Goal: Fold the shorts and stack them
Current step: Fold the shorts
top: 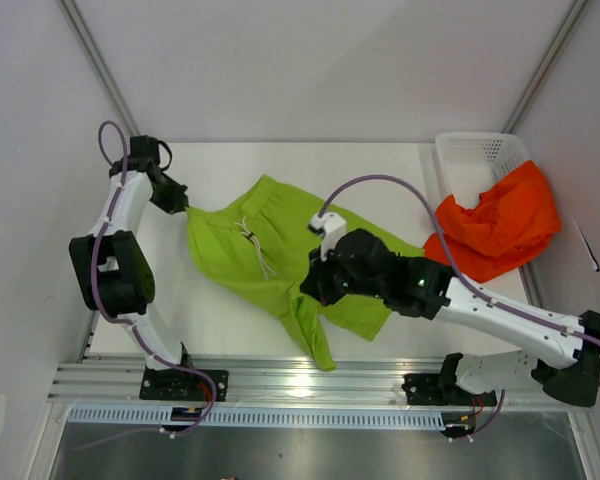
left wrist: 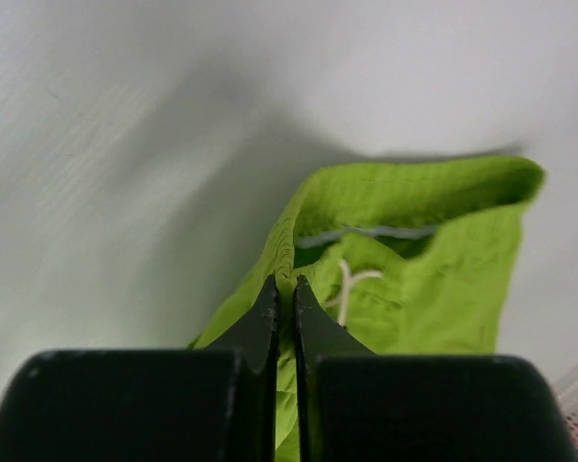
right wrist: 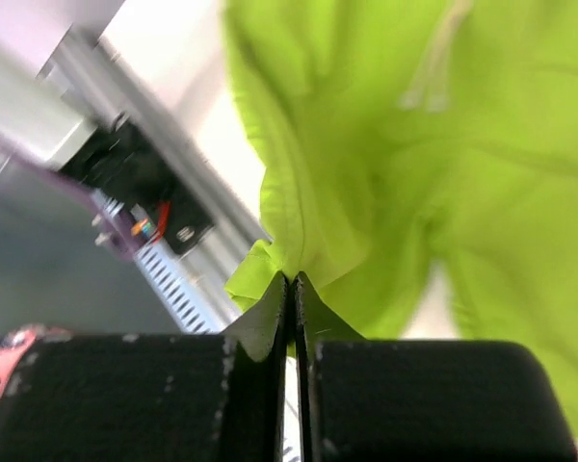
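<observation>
**Lime green shorts (top: 265, 255) pinched at two points, spread between the arms**

- Left fingers (left wrist: 273, 310): closed to a hairline gap, with a thin fold of the waistband edge clamped between the tips. The waist opening gapes beyond them, and the white drawstring (left wrist: 345, 289) shows inside.
- Right fingers (right wrist: 279, 306): also shut tight, on a gathered ridge of green cloth. Cannot tell which hem or seam. The cloth falls away from the tips, so that part looks raised off the bench (top: 230, 170).
- Top view: the left hold sits at 9 o'clock of the garment and the right hold at about 5 o'clock.
- Judgement: opposed holds like these serve to draw the cloth out flat before a first fold.
- One leg trails crumpled toward 6 o'clock, near the front rail (top: 310, 378).
- No clean fold shows yet.
- Orange-red shorts (top: 500, 225): heaped at 3 o'clock of the bench and partly draped over the rim of the white basket (top: 470, 150). Neither arm holds them. They lie just beside the green pair's edge; cannot tell whether they touch.
- Stacking waits on both folds.
</observation>
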